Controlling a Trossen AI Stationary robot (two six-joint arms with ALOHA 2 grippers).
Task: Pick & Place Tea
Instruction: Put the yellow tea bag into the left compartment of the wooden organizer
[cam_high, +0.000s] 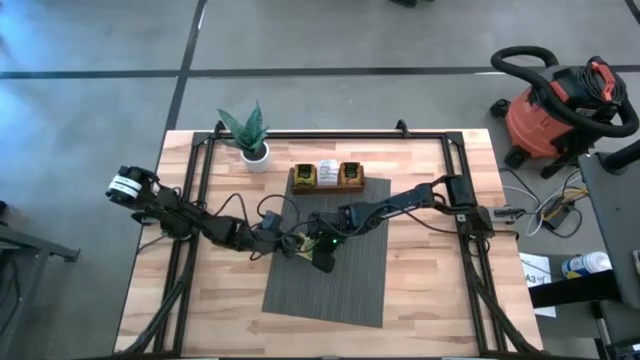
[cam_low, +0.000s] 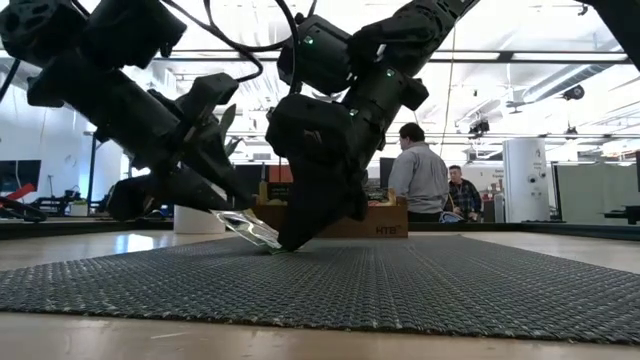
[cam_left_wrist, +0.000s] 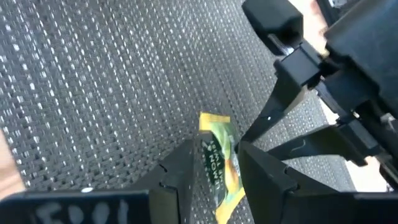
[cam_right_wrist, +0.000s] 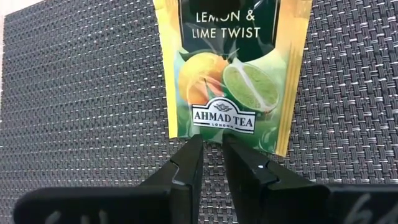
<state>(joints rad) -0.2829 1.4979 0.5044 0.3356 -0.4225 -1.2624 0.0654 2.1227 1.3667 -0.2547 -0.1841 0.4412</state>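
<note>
A yellow-green lemon and lime tea sachet (cam_right_wrist: 230, 81) hangs just over the grey mat (cam_high: 330, 285). My left gripper (cam_left_wrist: 214, 147) reaches in from the table's left and is open around it. My right gripper (cam_right_wrist: 211, 142) comes in from the right, slanting down. Its fingers stand a little apart at the sachet's free lower edge, and mat shows in the gap between them. In the low view the sachet (cam_low: 248, 227) slants down from the left fingers toward the right gripper (cam_low: 295, 238). More tea stands in the wooden tray (cam_high: 327, 177) at the back. My left gripper has the sachet between its two fingers (cam_left_wrist: 180, 168), which stand on either side of the printed packet (cam_left_wrist: 217, 165). The fingers come in slanting down from the table's left. The sachet sticks out past them, tilted, its lower end (cam_low: 272, 244) at the mat. My right gripper's fingertips (cam_right_wrist: 194, 146) stand at the sachet's bottom edge (cam_right_wrist: 214, 132); I cannot tell whether they touch it.
A potted plant (cam_high: 250, 135) stands at the back left of the wooden table. The tray stands on the mat, at its far edge. Beyond the table, people (cam_low: 418, 180) stand in the room. A red shop vacuum (cam_high: 555, 110) is on the floor to the right.
</note>
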